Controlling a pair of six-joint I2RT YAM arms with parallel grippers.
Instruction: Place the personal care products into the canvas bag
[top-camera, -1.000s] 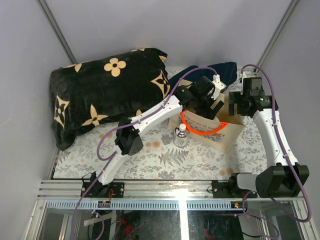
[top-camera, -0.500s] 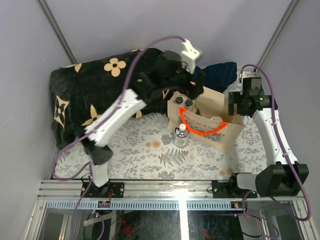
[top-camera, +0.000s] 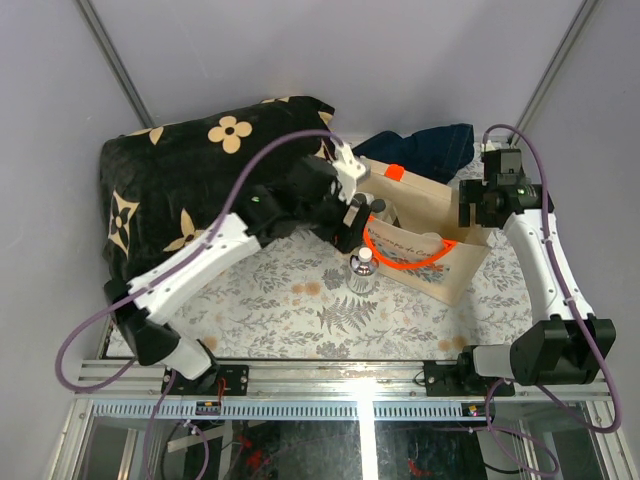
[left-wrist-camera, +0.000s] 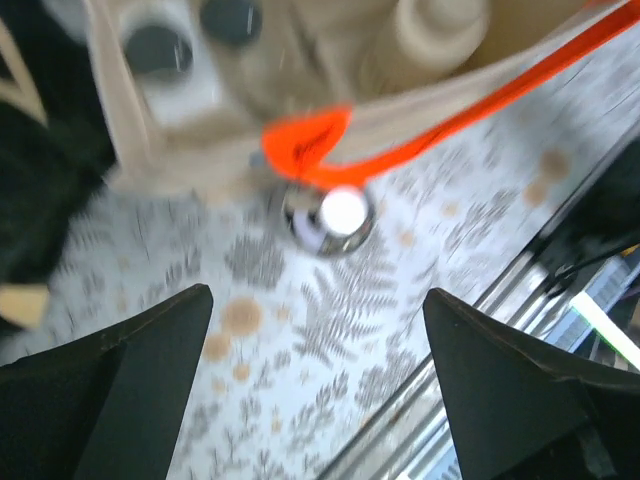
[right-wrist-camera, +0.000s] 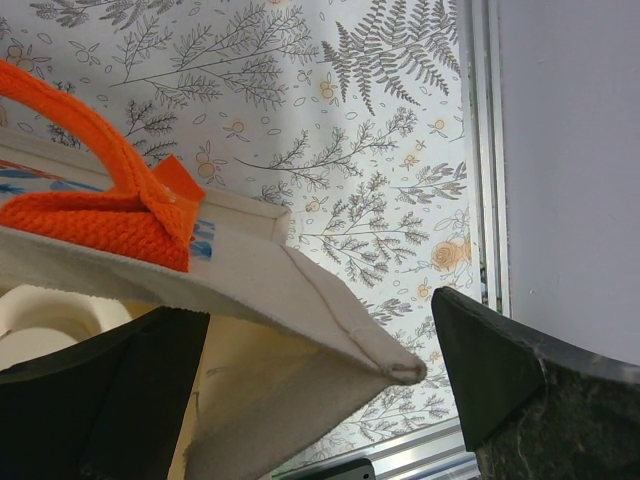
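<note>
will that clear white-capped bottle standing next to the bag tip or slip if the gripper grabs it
The clear bottle stands upright and looks tall for its base, so a sideways nudge would probably tip it. Its clear wall may be slippery. It looks small, so likely light.

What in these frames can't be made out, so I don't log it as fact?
- Bag contents: the left tool's own view is motion-blurred and cropped; the top view shows the canvas bag's inside small, partly behind the left arm.
- Grip of right tool: right wrist view shows fingers either side of the bag corner; canvas hides contact.
- Bag's print: unreadable, too small.
</note>
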